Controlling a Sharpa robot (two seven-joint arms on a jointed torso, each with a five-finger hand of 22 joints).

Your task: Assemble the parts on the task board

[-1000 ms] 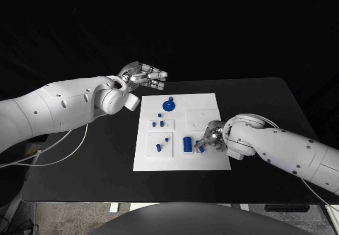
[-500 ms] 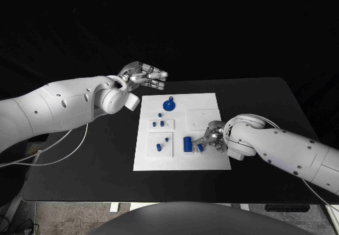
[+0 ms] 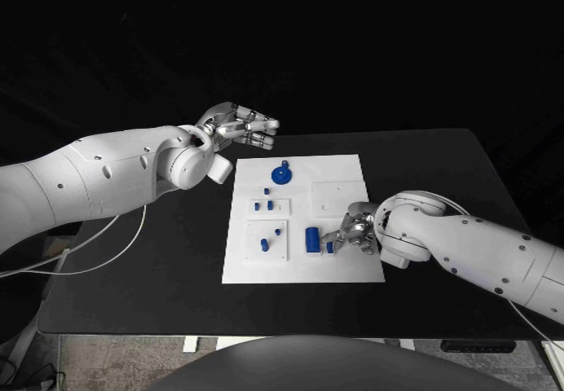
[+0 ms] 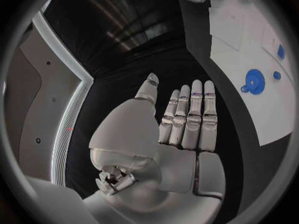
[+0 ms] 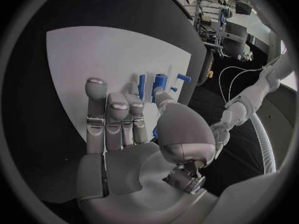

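Observation:
The white task board (image 3: 353, 175) lies in the middle of the black table. On it are a round blue part (image 3: 281, 173), a blue cylinder (image 3: 311, 239) and several small blue pegs (image 3: 266, 192). My right hand (image 3: 355, 230) hovers over the board's right side, beside the cylinder. Thumb and a finger are around a small blue peg (image 3: 332, 245), which the right wrist view shows as a peg (image 5: 142, 84) at the fingertips (image 5: 133, 106). My left hand (image 3: 241, 124) hovers open, fingers straight, beyond the board's far left corner. The left wrist view shows that hand (image 4: 181, 129) and the round part (image 4: 253, 80).
Two raised white square plates (image 3: 266, 245) on the board's left half hold small pegs. A third square (image 3: 332, 194) sits right of centre. Black table (image 3: 435, 163) surrounds the board, with its far edge close behind my left hand.
My right hand has barely moved, and the small peg now stands upright. The left arm has stayed still.

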